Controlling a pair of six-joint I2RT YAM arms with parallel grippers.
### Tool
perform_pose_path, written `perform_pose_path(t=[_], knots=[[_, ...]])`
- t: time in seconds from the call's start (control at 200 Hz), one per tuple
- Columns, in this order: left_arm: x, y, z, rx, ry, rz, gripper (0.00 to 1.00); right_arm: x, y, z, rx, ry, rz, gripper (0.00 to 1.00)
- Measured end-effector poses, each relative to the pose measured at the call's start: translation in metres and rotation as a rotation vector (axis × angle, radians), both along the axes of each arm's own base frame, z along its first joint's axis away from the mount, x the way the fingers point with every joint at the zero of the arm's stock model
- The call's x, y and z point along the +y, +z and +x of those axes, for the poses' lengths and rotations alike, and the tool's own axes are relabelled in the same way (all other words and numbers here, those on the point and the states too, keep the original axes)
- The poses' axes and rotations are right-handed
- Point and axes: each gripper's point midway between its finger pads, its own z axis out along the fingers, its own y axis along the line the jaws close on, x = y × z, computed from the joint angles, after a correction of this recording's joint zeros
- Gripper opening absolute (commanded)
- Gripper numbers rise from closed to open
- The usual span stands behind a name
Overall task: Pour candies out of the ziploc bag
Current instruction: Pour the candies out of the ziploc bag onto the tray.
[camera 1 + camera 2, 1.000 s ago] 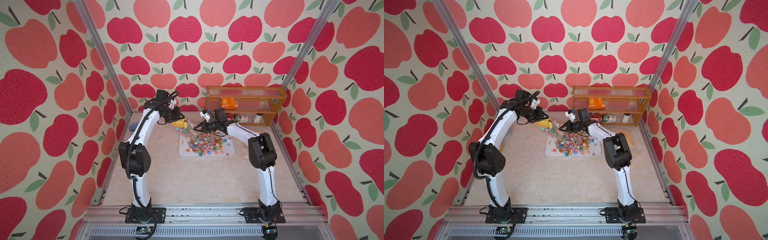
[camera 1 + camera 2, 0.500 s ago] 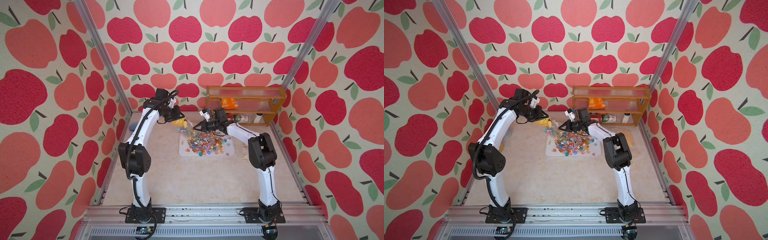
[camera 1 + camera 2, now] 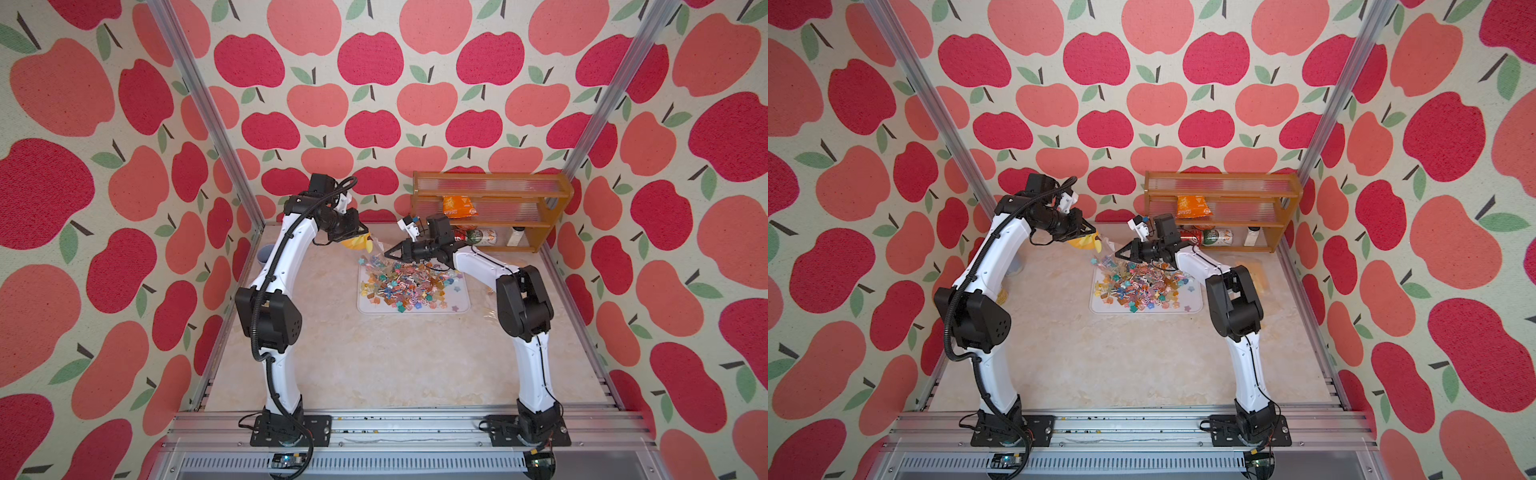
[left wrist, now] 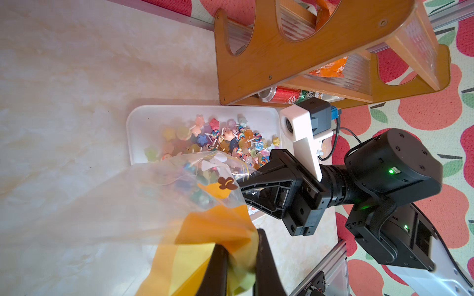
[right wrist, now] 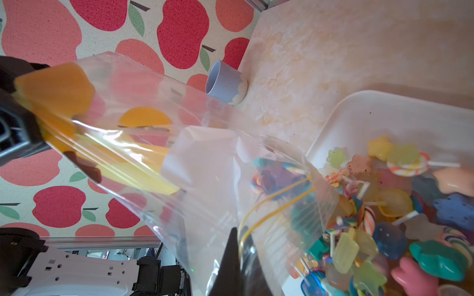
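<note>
Ziploc bag (image 3: 370, 249) (image 3: 1103, 247) hung at a slant above the far left corner of the white tray (image 3: 461, 305) (image 3: 1196, 305), yellow-printed bottom end uppermost, open mouth lowest and just over the tray's contents.

Left end effector (image 3: 358, 237) (image 3: 1088, 237) (image 4: 241, 246) up and to the left of the tray, jaws nearly together, pinching the bunched yellow bottom of the bag (image 4: 166, 200).

Right end effector (image 3: 388, 254) (image 3: 1119, 252) (image 5: 241, 238) low over the tray's far edge, jaws fully closed on the clear film at the mouth, right by the yellow zip line of the bag (image 5: 179, 153).

Candies (image 3: 409, 284) (image 3: 1142, 286) (image 4: 230, 138) (image 5: 397, 205) heaped across the tray's middle and far half: stars, striped lollipops on white sticks, pink, blue, teal, yellow and orange pieces. A handful visible through the film just inside the bag's mouth. One pale star alone near the tray's near right corner.

Tray flat on the marbled counter (image 3: 374, 365).

Wooden shelf rack (image 3: 490, 189) beyond the tray's far right corner, against the back wall; orange snack packet (image 3: 457, 206) on its middle shelf, a can (image 3: 478, 237) lying on its side on the lowest.

Pale blue cup (image 3: 266, 251) (image 5: 225, 84) well left of the tray, by the left wall.
</note>
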Motion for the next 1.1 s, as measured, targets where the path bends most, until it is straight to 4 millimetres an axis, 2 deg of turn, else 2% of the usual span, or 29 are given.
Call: perform_pose_path(t=[0.33, 0.615, 0.79, 1.1], knots=[[0.0, -0.001, -0.002, 0.008, -0.002, 0.003, 0.0, -0.004, 0.002, -0.005, -0.001, -0.003, -0.001, 0.0], [-0.002, 0.0, -0.001, -0.001, -0.007, 0.0, 0.0, -0.019, 0.011, -0.003, 0.001, -0.032, -0.007, 0.0], [-0.01, 0.003, -0.002, -0.013, -0.023, -0.002, 0.0, -0.03, 0.016, -0.005, -0.001, -0.045, -0.009, 0.0], [-0.031, 0.02, -0.004, -0.058, -0.065, -0.016, 0.0, -0.047, 0.029, -0.009, -0.028, -0.067, -0.001, 0.0]])
